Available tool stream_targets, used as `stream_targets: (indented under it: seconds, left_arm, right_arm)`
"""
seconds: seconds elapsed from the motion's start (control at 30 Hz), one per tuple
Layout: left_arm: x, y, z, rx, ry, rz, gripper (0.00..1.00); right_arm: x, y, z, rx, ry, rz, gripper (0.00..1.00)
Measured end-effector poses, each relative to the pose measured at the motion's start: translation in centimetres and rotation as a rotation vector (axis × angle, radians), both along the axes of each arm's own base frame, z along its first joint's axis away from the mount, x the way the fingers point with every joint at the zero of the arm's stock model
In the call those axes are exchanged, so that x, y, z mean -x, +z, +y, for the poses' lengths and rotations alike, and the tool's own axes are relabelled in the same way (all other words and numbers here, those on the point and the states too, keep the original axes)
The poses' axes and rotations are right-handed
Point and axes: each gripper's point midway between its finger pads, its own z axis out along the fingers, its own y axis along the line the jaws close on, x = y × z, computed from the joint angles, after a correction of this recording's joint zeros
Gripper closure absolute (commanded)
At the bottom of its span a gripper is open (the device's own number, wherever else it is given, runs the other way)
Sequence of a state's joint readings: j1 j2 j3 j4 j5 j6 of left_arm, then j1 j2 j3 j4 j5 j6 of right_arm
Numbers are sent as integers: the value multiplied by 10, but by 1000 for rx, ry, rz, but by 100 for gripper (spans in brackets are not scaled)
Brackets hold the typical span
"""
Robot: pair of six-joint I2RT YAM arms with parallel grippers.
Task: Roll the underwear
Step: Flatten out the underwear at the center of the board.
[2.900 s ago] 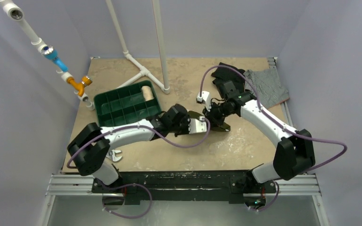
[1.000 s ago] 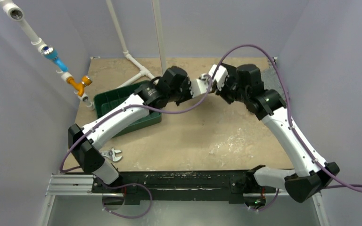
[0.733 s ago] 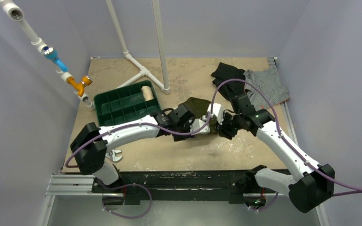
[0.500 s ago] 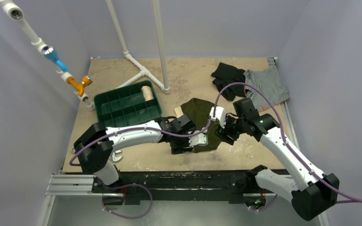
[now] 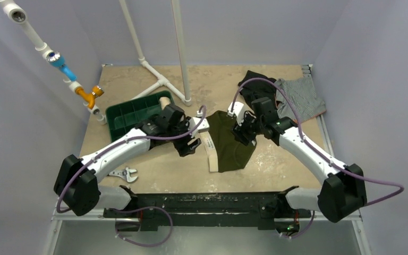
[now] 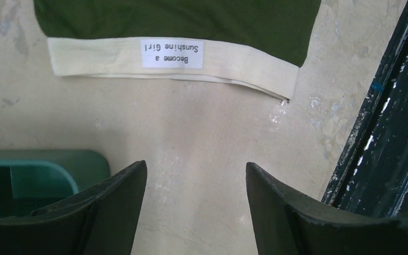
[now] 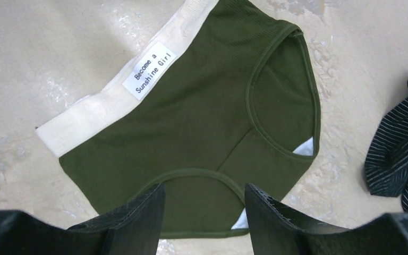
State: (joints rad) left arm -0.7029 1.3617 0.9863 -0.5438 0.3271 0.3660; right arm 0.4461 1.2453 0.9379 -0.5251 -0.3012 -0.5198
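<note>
The olive-green underwear (image 5: 232, 142) lies spread flat on the table, its cream waistband (image 5: 209, 150) toward the left arm. The waistband (image 6: 175, 59) carries a white label in the left wrist view. My left gripper (image 5: 188, 145) stands open just left of the waistband, above bare table, with nothing between its fingers (image 6: 121, 202). My right gripper (image 5: 243, 134) hangs open over the underwear's (image 7: 202, 117) leg-opening end, apart from the cloth, fingers (image 7: 284, 218) empty.
A green compartment tray (image 5: 133, 114) with a cream roll (image 5: 164, 101) sits behind the left arm. A black garment (image 5: 255, 84) and a grey striped garment (image 5: 300, 95) lie at the back right. A white pipe stand (image 5: 162, 79) is at the back. A wrench (image 5: 123, 174) is at the front left.
Both grippers carried the underwear down onto the table, opened and drew apart to its two sides. The cloth now lies flat and free.
</note>
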Motion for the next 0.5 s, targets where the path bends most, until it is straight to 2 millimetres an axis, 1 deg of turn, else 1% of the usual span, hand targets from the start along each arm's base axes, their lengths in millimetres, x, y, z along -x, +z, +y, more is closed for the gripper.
stream_targets:
  seconds: [0.13,0.23,0.4,0.5]
  left_arm:
    - [-8,10,18,80,82,5,32]
    - [-13,21,29,127,128,-5,32]
    - [-25,48,49,197,204,-61,32]
    - [-29,62,64,221,247,-107,32]
  right_arm:
    - [-11,-12,9,-8,2,27,47]
    - [-26,-18,21,-28,6,49,49]
    - [-72,-26,56,-81,12,76,51]
    - [-98,-36,76,-111,16,93,53]
